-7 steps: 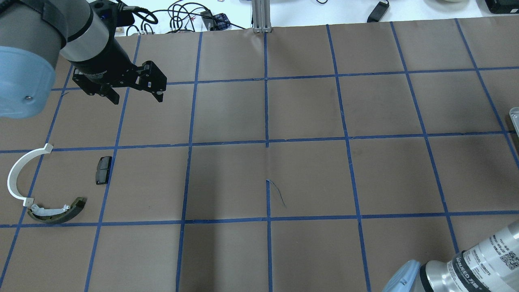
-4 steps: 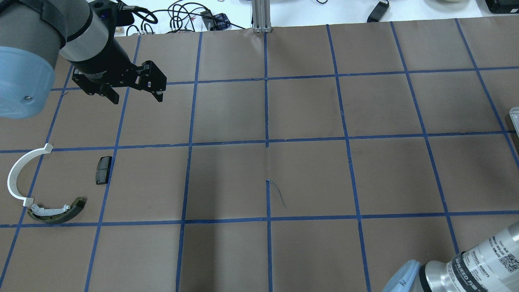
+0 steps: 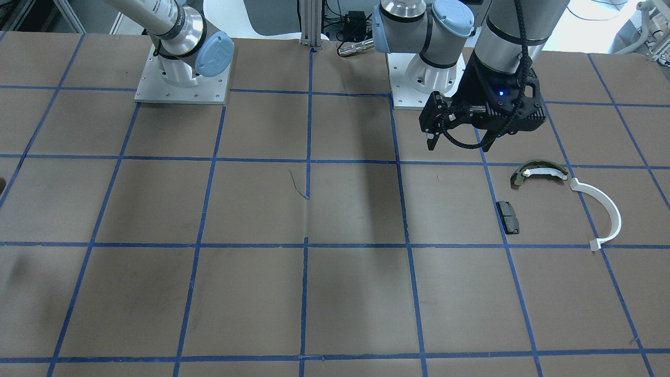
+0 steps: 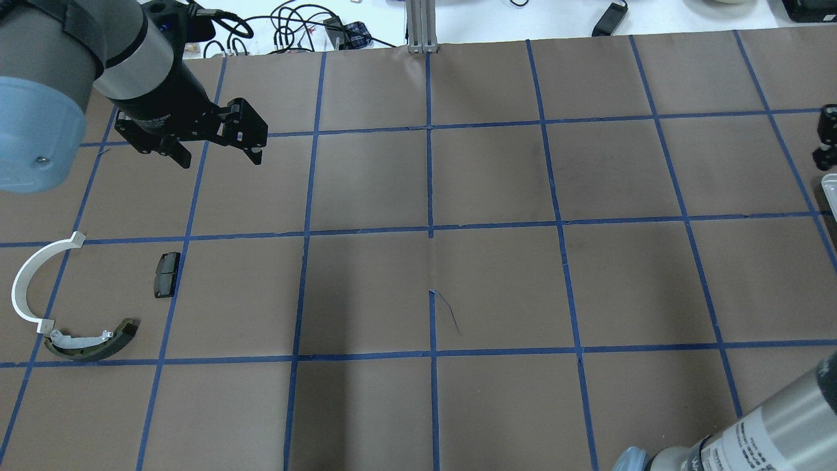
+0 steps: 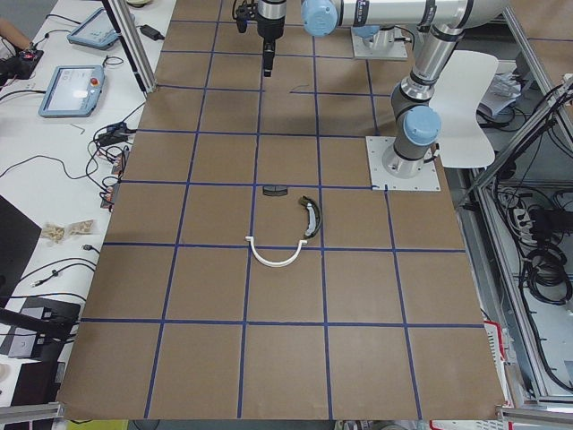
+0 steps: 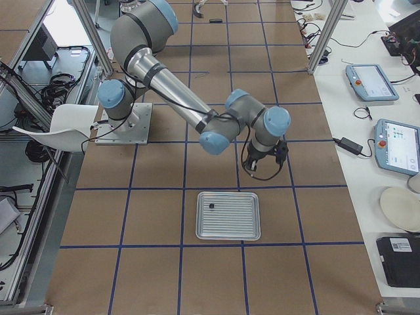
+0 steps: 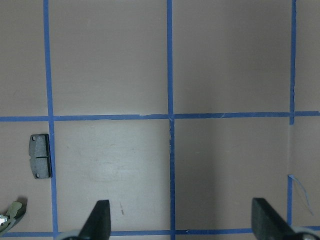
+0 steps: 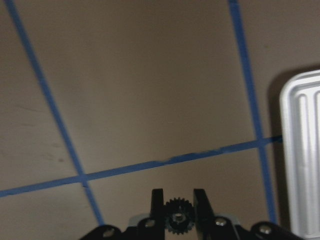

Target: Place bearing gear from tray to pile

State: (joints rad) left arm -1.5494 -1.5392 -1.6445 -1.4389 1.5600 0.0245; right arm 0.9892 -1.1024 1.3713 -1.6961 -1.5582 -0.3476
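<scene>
My right gripper [image 8: 178,200] is shut on a small black toothed bearing gear [image 8: 177,219] and holds it above the brown table, just left of the ribbed metal tray [image 8: 300,150]. It shows at the right edge of the overhead view [image 4: 827,137]. The pile lies far off at the table's left: a thin white half-ring [image 4: 29,275], an olive-green curved shoe [image 4: 91,340] and a small black pad [image 4: 167,275]. My left gripper [image 4: 219,156] is open and empty, hovering beyond the pile; its wrist view shows the pad [image 7: 40,162].
The tray [image 6: 230,230] sits on the table's right end with one small black part [image 6: 211,207] on it. Blue tape lines grid the brown table. Cables and an aluminium post [image 4: 422,26] stand at the far edge.
My right gripper has come into the overhead view at the right edge, and the right forearm at bottom right has shifted. The left arm has barely moved.
</scene>
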